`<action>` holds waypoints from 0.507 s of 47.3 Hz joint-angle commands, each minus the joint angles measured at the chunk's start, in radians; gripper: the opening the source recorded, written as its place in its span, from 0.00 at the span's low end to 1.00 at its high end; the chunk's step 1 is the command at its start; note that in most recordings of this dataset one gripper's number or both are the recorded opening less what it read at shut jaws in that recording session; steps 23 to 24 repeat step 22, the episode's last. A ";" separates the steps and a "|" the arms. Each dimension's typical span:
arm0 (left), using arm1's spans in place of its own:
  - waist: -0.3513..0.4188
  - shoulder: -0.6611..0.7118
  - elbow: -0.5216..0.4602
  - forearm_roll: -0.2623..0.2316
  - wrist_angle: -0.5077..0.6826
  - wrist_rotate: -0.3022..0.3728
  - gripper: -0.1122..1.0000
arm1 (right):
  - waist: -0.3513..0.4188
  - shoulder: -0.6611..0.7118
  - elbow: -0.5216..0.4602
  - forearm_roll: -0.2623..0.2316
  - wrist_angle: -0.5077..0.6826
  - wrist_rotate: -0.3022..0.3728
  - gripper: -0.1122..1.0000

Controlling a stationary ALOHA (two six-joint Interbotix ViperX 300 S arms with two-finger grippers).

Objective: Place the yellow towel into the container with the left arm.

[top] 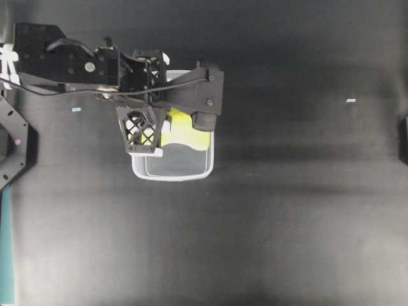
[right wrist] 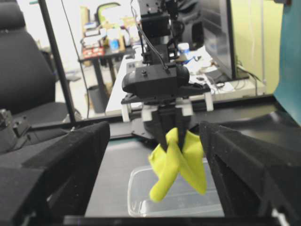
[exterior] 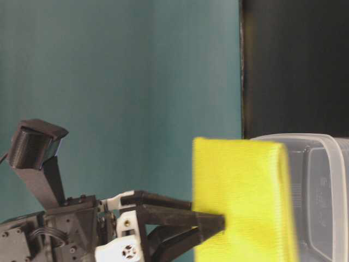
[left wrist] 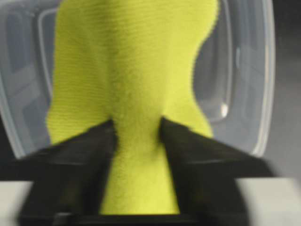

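The yellow towel (top: 186,132) hangs bunched from my left gripper (top: 167,115), which is shut on its top fold. It hangs just above and partly inside the clear container (top: 172,173) on the black table. In the left wrist view the black fingers (left wrist: 89,150) pinch the towel (left wrist: 131,70) over the container (left wrist: 254,94). The right wrist view shows the left gripper (right wrist: 171,136), the towel (right wrist: 181,165) and the container (right wrist: 141,188) from the side. My right gripper (right wrist: 154,141) is open and empty, well away to the right, facing them.
The left arm's black body (top: 70,64) lies across the upper left of the table. Two small tape marks (top: 76,109) (top: 350,100) lie on the black surface. A teal wall (exterior: 120,82) stands behind the left arm.
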 commanded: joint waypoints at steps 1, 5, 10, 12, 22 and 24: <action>0.003 -0.012 0.025 0.003 -0.089 -0.002 0.51 | 0.000 0.012 -0.008 0.002 -0.011 -0.005 0.78; 0.003 -0.017 0.061 0.003 -0.155 -0.005 0.74 | -0.005 0.012 -0.005 0.003 -0.008 -0.005 0.78; 0.000 -0.038 0.067 0.003 -0.169 -0.017 0.90 | -0.009 0.012 0.005 0.003 -0.009 -0.005 0.78; -0.002 -0.054 0.063 0.003 -0.169 -0.021 0.90 | -0.012 0.012 0.005 0.002 -0.011 -0.005 0.78; 0.000 -0.186 0.074 0.003 -0.184 -0.043 0.84 | -0.017 0.011 0.006 0.003 -0.009 -0.005 0.78; 0.000 -0.186 0.074 0.003 -0.184 -0.043 0.84 | -0.017 0.011 0.006 0.003 -0.009 -0.005 0.78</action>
